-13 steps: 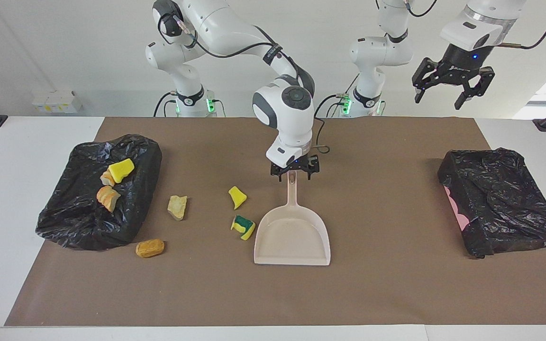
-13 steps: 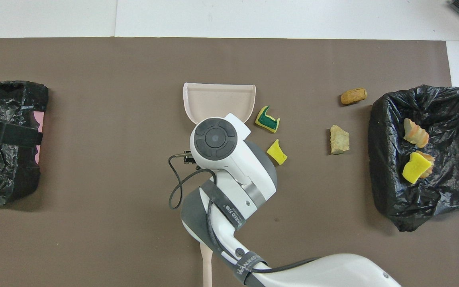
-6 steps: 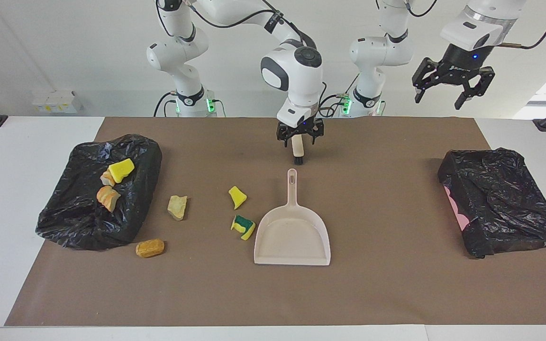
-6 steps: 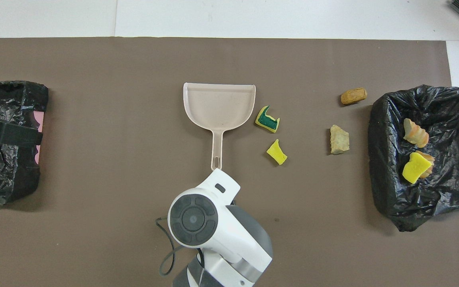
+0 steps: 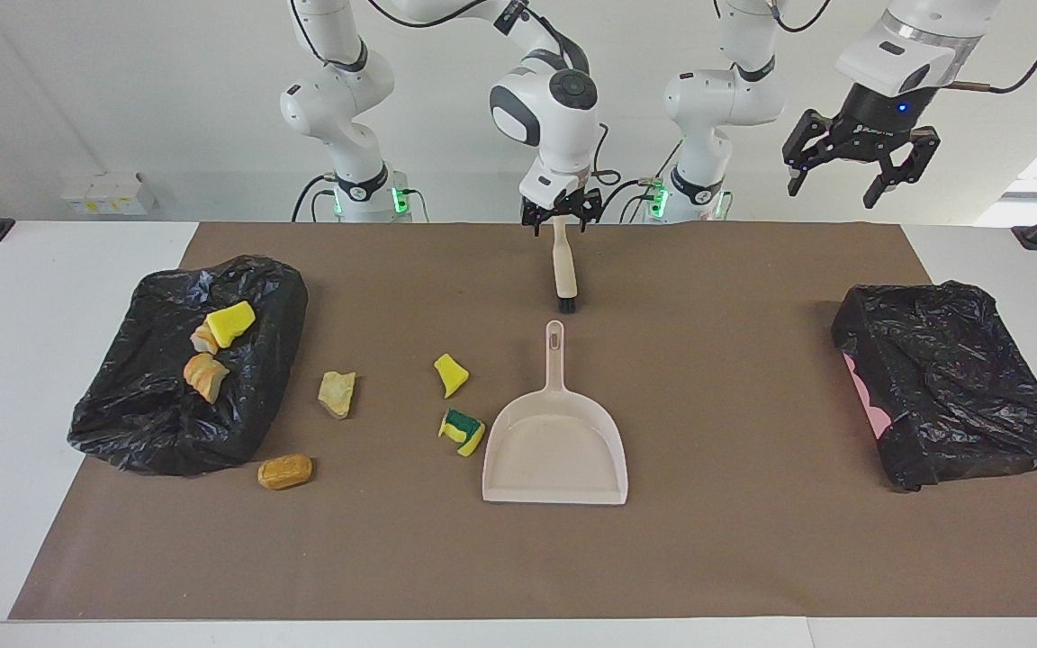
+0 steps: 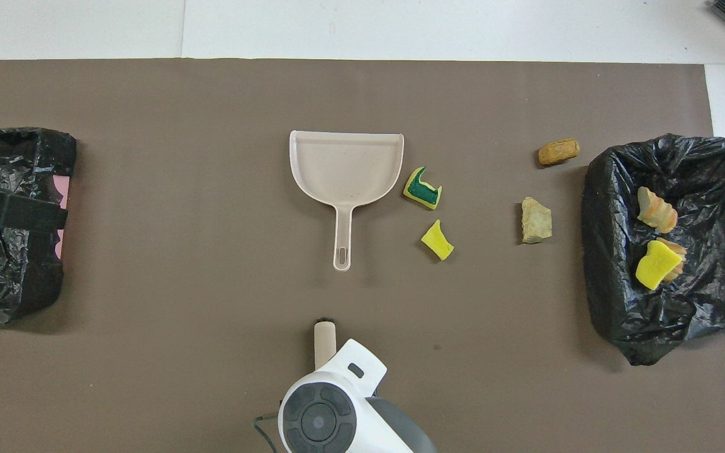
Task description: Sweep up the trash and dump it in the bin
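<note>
Beige brush (image 5: pixel 563 274) lies at six o'clock of the dustpan (image 5: pixel 555 443); the right end effector (image 5: pixel 559 216) hovers above its handle, grip open. Left end effector (image 5: pixel 860 166) waits, spread. Four trash chunks (image 5: pixel 338 393) lie loose; a shallow grasp might drop the brush. Bristles are barely visible.

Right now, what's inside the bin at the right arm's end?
Three trash chunks lie in the black-lined bin: bright yellow, orange-brown, and a pale one partly covered by the yellow. Anything under the liner folds is hidden.
</note>
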Motion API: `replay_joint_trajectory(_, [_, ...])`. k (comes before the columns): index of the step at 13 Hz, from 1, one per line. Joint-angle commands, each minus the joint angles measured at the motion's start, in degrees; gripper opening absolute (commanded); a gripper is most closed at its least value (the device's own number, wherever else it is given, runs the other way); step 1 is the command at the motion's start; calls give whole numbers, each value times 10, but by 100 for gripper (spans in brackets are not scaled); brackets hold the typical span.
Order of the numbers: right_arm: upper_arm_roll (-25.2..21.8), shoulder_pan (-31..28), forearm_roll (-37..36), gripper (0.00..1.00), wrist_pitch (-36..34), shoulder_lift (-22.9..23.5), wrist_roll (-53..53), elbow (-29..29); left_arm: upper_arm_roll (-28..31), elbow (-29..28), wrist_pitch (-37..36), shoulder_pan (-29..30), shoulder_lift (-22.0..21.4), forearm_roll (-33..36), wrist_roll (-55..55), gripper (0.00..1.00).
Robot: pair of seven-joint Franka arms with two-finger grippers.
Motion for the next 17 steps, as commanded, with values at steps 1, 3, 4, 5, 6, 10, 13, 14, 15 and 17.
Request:
replay_joint_trajectory(1, [2, 10, 16, 86, 37, -16, 24, -47, -2, -3, -24, 3, -10, 9, 2, 100])
replay_joint_trajectory(3, [2, 16, 17, 82, 41, -5, 25, -49, -3, -5, -30, 2, -11, 9, 0, 100])
replay_joint_trajectory(4, [2, 16, 17, 81, 41, -5, 25, -50, -3, -10, -51, 3, -18, 9, 1, 100])
replay_joint_trajectory(5, [2, 16, 26, 80, 41, -3, 24, -50, -1, -11, -61, 3, -19, 8, -2, 100])
replay_joint_trajectory(6, [2, 18, 45, 79, 42, -1, 19, -50, -1, -12, -55, 3, -19, 7, -6, 100])
replay_joint_trajectory(10, [2, 39, 58, 74, 58, 24, 19, -50, -6, -31, 9, -14, -6, 0, -16, 100])
replay_joint_trajectory(13, [2, 40, 58, 44, 60, 26, 24, -50, -7, -45, 71, -56, 24, -4, -77, 100])
replay_joint_trajectory(14, [3, 40, 72, 13, 60, 28, 25, -49, -6, -50, 93, -74, 41, -4, -98, 100])
replay_joint_trajectory(15, [2, 40, 92, 0, 58, 30, 26, -45, -7, -50, 118, -94, 58, -4, -127, 100])
replay_joint_trajectory(17, [1, 33, 95, 0, 56, 32, 26, -38, -7, -51, 153, -119, 84, -5, -161, 100])
